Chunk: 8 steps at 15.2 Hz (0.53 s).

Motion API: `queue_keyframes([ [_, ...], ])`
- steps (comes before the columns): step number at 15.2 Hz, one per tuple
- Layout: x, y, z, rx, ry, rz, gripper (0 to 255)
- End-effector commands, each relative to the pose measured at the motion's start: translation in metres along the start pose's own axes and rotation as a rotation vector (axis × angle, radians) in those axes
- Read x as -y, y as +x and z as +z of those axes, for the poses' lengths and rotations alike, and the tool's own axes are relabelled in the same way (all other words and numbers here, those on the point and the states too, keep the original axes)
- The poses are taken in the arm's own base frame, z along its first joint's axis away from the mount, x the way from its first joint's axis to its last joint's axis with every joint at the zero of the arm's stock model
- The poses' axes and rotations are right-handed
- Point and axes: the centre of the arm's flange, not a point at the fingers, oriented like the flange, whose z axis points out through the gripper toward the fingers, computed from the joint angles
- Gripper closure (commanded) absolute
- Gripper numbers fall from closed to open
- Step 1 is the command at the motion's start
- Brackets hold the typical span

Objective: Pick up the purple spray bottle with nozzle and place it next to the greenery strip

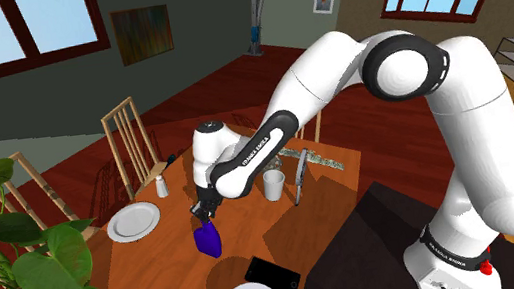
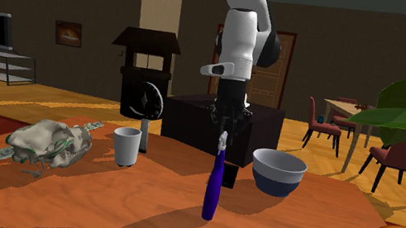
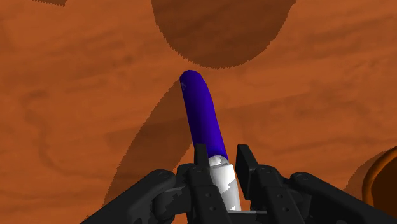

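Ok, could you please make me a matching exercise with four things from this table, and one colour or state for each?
Things:
1 spray bottle
2 plate
3 cup
4 bowl

States:
a white, lies flat
b blue, open side up
c purple, clasped at its white top by the gripper
d white, stands upright

Pairs: 1-c, 2-a, 3-d, 4-b

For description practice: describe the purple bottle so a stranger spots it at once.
On the brown wooden table, look between the white cup and the grey-blue bowl. The slim purple spray bottle with white nozzle is the only thing clasped in the black gripper.
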Motion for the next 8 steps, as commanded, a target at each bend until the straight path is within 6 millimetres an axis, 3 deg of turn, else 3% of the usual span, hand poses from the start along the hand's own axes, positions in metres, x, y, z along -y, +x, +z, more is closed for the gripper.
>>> queue_keyframes([
  [1,0.000,0.000,0.000,0.000,0.000,0.000,255],
  [6,0.000,0.000,0.000,0.000,0.000,0.000,255],
  [8,0.001,0.001,-0.010,0.000,0.000,0.000,255],
])
